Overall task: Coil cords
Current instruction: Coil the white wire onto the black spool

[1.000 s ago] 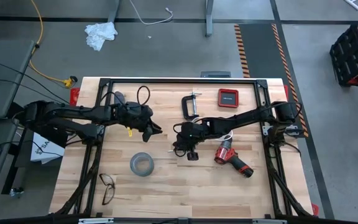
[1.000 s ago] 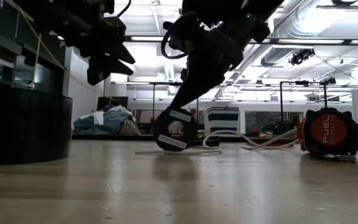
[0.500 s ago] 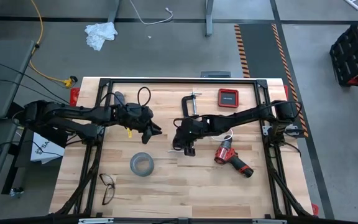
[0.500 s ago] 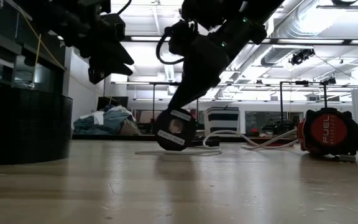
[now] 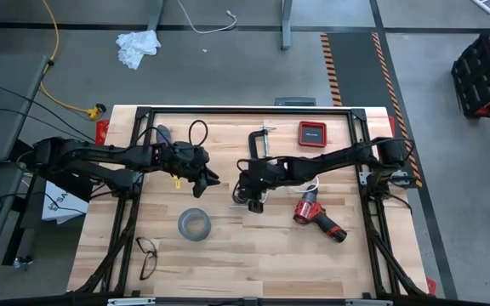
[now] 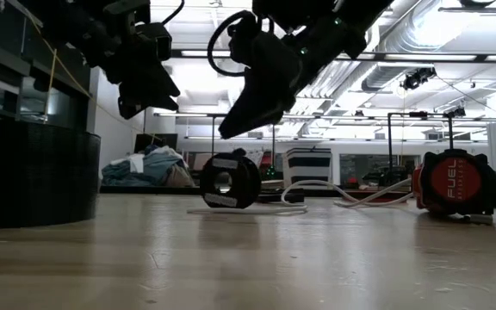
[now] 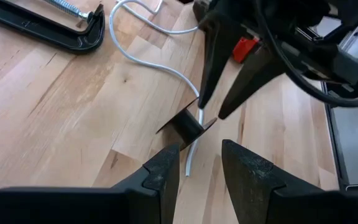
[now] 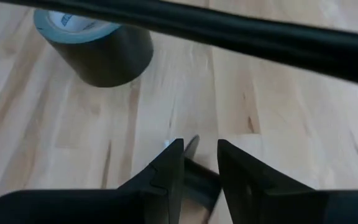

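Observation:
The cord's small black disc stands on its rim on the wooden table, with white labels on its face. Its thin white cable trails off along the boards toward the red drill. My right gripper hangs just above the disc, open, with its fingertips on either side of the cable and clear of the disc. My left gripper hovers a hand's width to the disc's left. It is open, holds nothing, and points at the disc.
A grey tape roll and a pair of glasses lie nearer the front edge. The red drill lies to the right of the disc. A black clamp and a red box sit toward the far edge.
My right gripper has come up off the disc, rolling a little, and has shifted slightly toward the table's left. The disc stood tilted under its fingertips before. It has slid a little to the left and now stands free on its rim.

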Controlling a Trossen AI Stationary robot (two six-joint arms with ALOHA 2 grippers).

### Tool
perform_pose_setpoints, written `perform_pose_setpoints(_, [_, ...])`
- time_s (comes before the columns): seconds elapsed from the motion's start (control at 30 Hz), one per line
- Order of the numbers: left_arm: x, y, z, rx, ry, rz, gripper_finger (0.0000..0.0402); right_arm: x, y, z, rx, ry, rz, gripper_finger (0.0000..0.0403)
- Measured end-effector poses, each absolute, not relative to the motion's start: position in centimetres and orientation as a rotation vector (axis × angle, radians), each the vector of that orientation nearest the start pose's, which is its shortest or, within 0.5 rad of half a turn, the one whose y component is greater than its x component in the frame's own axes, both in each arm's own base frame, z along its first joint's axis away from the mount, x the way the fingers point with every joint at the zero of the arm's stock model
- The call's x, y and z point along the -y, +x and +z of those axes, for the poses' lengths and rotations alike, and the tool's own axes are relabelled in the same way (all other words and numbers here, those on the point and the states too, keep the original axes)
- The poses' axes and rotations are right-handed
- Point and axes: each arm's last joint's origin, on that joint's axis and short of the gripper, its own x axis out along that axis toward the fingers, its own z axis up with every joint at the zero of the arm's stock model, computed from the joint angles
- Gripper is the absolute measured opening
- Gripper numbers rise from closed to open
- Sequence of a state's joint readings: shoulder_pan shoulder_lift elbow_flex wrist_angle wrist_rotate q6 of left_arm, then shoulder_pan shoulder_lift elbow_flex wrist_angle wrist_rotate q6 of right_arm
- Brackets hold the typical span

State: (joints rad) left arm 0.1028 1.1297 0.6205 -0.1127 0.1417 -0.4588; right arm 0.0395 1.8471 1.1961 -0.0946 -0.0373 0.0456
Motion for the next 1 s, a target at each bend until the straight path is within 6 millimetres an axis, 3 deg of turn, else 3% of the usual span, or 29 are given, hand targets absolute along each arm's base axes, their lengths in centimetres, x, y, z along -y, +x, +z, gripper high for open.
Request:
perform_pose_setpoints(0.2, [-1.7,22.8,21.8,-0.627,-0.498,0.089,0.0115,-1.2,37.6,22.0,-0.764,0.128,0.014,0.0092])
perform_pose_setpoints(0.3, [-1.3,23.1,21.4,-0.65,-0.487,0.074,0.0115,-1.1,36.3,22.0,-0.882,0.123,0.014,0.0092])
perform_pose_setpoints(0.43, [-0.5,23.5,20.1,-0.738,-0.433,0.023,0.0115,-2.2,35.3,21.4,-0.999,0.08,0.158,0.0092])
perform_pose_setpoints(0.63, [0.5,23.5,17.9,-0.905,-0.41,0.04,0.0115,-3.7,35.8,18.8,-1.071,-0.016,0.273,0.0092])
perform_pose_setpoints(0.8, [1.1,23.7,17.8,-0.901,-0.425,0.035,0.0115,-3.6,37.3,16.3,-1.063,-0.001,0.251,0.0092])
perform_pose_setpoints(1.0, [1.7,23.7,17.8,-0.906,-0.439,0.022,0.0115,-3.6,37.6,13.9,-1.128,0.006,0.255,0.0092])
